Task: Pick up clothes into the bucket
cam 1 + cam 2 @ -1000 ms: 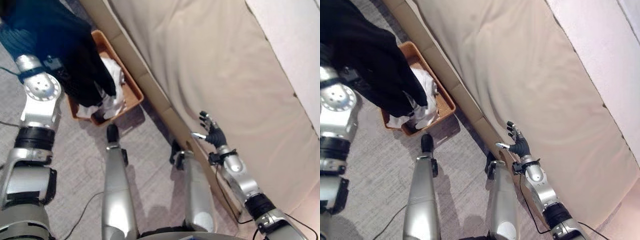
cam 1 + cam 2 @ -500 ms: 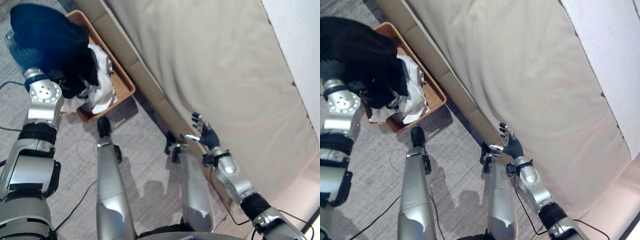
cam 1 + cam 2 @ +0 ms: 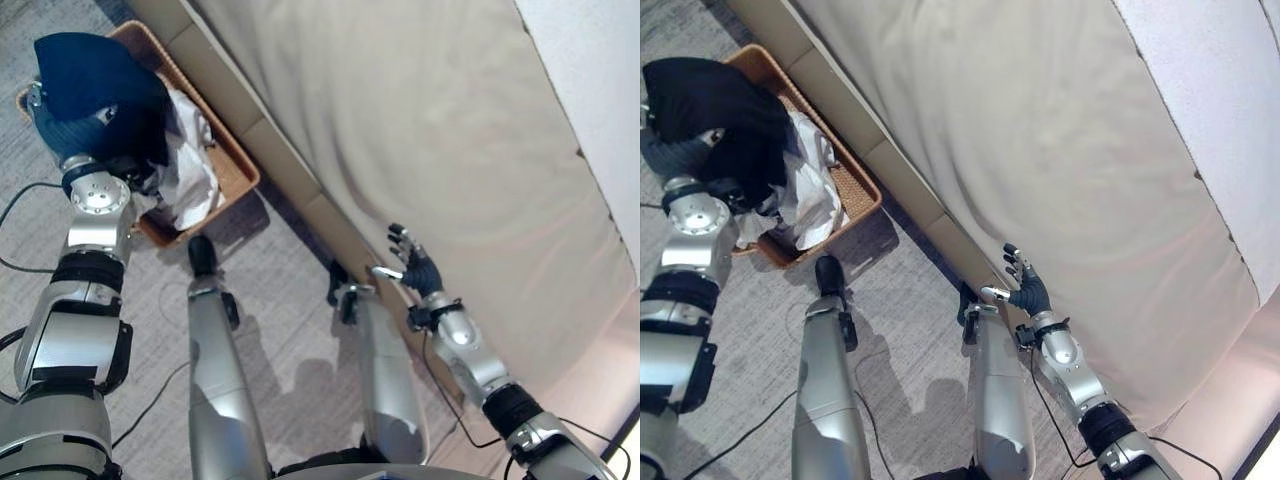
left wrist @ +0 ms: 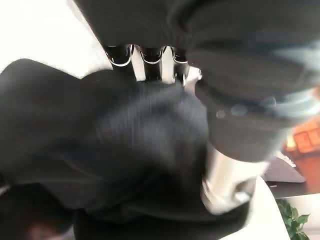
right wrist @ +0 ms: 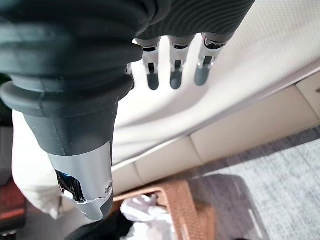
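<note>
Left eye view: the dark cloth (image 3: 100, 85) drapes over the left hand (image 4: 165, 65), hiding its fingers, so its grip is unclear. The basket (image 3: 235, 165) sits right below. The right hand (image 3: 412, 268) hangs open, far off.

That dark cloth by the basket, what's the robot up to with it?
The left robot hand is bringing a dark garment over the brown wicker basket on the floor beside the bed. White clothes already lie in the basket. Its fingers are buried in the cloth. The right robot hand hangs open by the bed's edge, holding nothing.
</note>
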{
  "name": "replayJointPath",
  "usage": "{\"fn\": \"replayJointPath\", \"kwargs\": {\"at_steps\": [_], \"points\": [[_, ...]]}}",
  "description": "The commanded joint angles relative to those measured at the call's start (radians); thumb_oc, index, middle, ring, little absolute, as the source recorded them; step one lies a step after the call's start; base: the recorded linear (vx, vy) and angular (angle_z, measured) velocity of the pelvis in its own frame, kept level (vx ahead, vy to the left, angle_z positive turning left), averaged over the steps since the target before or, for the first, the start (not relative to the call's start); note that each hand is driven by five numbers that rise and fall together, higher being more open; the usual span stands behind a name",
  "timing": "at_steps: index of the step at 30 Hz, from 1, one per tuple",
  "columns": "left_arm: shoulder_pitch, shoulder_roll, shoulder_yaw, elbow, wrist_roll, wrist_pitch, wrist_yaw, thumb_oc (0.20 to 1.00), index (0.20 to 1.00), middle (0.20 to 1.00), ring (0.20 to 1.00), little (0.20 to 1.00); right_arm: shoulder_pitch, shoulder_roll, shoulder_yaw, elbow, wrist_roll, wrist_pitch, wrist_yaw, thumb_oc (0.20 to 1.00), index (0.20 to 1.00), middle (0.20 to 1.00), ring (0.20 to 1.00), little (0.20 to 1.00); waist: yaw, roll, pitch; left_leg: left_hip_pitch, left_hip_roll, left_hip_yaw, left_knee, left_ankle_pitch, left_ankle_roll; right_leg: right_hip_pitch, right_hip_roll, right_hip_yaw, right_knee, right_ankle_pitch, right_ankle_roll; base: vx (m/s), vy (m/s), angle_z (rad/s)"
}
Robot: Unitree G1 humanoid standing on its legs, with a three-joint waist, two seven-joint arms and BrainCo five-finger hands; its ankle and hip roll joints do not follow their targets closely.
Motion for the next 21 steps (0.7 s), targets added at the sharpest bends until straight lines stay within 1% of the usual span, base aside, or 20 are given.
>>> {"fn": "replayJointPath", "kwargs": {"at_steps": [1,5,8,12,13,14,15,16,17,18,19,21], "points": [[-0.06,0.021,0.013,0.008,-0.062,-0.018,-0.029,1.0,1.0,1.0,1.0,1.0,0.004,-0.043,-0.035,-0.017,-0.002,-0.036,-0.001,1.0,1.0,1.0,1.0,1.0,0.018,0.009,-0.044,0.003,0.014,0.029,0.073,-0.107,0.036,-0.023,-0.005,0.008,-0.085,0.145,-0.008,0.0,0.0,0.0],[-0.063,0.028,0.003,0.007,-0.057,-0.008,-0.05,1.0,1.0,1.0,1.0,1.0,0.004,-0.044,-0.04,-0.013,-0.011,-0.027,0.001,1.0,1.0,1.0,1.0,1.0,0.019,0.011,-0.048,0.003,0.016,0.03,0.072,-0.106,0.036,-0.022,-0.002,0.009,-0.091,0.15,-0.008,0.0,0.0,0.0],[-0.032,0.001,0.031,0.02,-0.098,-0.007,-0.06,1.0,1.0,1.0,1.0,1.0,0.0,-0.044,-0.051,-0.008,-0.005,-0.024,-0.004,1.0,1.0,1.0,1.0,1.0,0.023,0.014,-0.048,0.01,0.016,0.029,0.07,-0.106,0.036,-0.016,-0.002,0.008,-0.09,0.148,-0.009,0.0,0.0,0.0],[0.012,-0.032,0.067,0.018,-0.114,-0.014,-0.057,1.0,1.0,1.0,1.0,1.0,-0.008,-0.041,-0.055,0.001,-0.007,-0.022,-0.013,1.0,1.0,1.0,1.0,1.0,0.027,0.014,-0.044,0.021,0.017,0.033,0.066,-0.106,0.036,-0.009,0.001,0.009,-0.092,0.149,-0.009,0.0,0.0,0.0],[0.061,-0.063,0.094,-0.03,-0.115,-0.042,-0.046,1.0,1.0,1.0,1.0,1.0,-0.009,-0.036,-0.059,-0.004,-0.013,-0.023,-0.019,1.0,1.0,1.0,1.0,1.0,0.035,0.011,-0.042,0.031,0.016,0.034,0.062,-0.104,0.035,-0.003,0.002,0.011,-0.091,0.147,-0.01,0.0,0.0,0.0],[0.088,-0.068,0.106,-0.066,-0.113,-0.058,-0.043,1.0,1.0,1.0,1.0,1.0,-0.008,-0.033,-0.063,-0.005,-0.014,-0.024,-0.021,1.0,1.0,1.0,1.0,1.0,0.038,0.01,-0.042,0.038,0.016,0.036,0.061,-0.104,0.035,0.002,0.002,0.012,-0.092,0.147,-0.01,0.0,0.0,0.0],[0.092,-0.069,0.108,-0.07,-0.112,-0.058,-0.042,1.0,1.0,1.0,1.0,1.0,-0.007,-0.034,-0.062,-0.005,-0.014,-0.024,-0.021,1.0,1.0,1.0,1.0,1.0,0.038,0.01,-0.042,0.04,0.016,0.036,0.06,-0.104,0.035,0.003,0.002,0.012,-0.092,0.147,-0.01,0.0,0.0,0.0],[0.152,-0.084,0.13,-0.186,-0.106,-0.115,-0.038,1.0,1.0,1.0,1.0,1.0,-0.001,-0.033,-0.076,-0.016,-0.017,-0.029,-0.024,1.0,1.0,1.0,1.0,1.0,0.048,0.01,-0.04,0.068,0.014,0.039,0.044,-0.102,0.035,0.023,0.0,0.01,-0.099,0.147,-0.01,0.0,0.0,0.0],[0.158,-0.086,0.133,-0.192,-0.104,-0.114,-0.035,1.0,1.0,1.0,1.0,1.0,0.0,-0.034,-0.075,-0.017,-0.017,-0.028,-0.024,1.0,1.0,1.0,1.0,1.0,0.048,0.01,-0.04,0.071,0.015,0.04,0.042,-0.101,0.035,0.026,0.001,0.011,-0.101,0.147,-0.01,0.0,0.0,0.0],[0.233,-0.116,0.16,-0.326,-0.101,-0.166,-0.034,1.0,1.0,1.0,1.0,1.0,0.012,-0.029,-0.094,-0.015,-0.026,-0.032,-0.026,1.0,1.0,1.0,1.0,1.0,0.062,0.011,-0.039,0.1,0.011,0.042,0.027,-0.099,0.035,0.052,-0.001,0.008,-0.11,0.148,-0.009,0.0,0.0,0.0],[0.26,-0.13,0.171,-0.392,-0.096,-0.191,-0.039,1.0,1.0,1.0,1.0,1.0,0.022,-0.028,-0.104,-0.017,-0.032,-0.032,-0.029,1.0,1.0,1.0,1.0,1.0,0.067,0.012,-0.041,0.12,0.011,0.043,0.013,-0.097,0.035,0.067,-0.003,0.006,-0.115,0.148,-0.008,0.03,-0.021,-0.02],[0.311,-0.17,0.174,-0.541,-0.069,-0.221,-0.041,1.0,1.0,1.0,1.0,1.0,0.037,-0.026,-0.124,-0.01,-0.052,-0.03,-0.033,1.0,1.0,1.0,1.0,1.0,0.078,0.017,-0.048,0.161,0.005,0.044,-0.017,-0.091,0.035,0.11,-0.007,-0.001,-0.137,0.153,-0.006,0.03,-0.03,-0.03]]}}
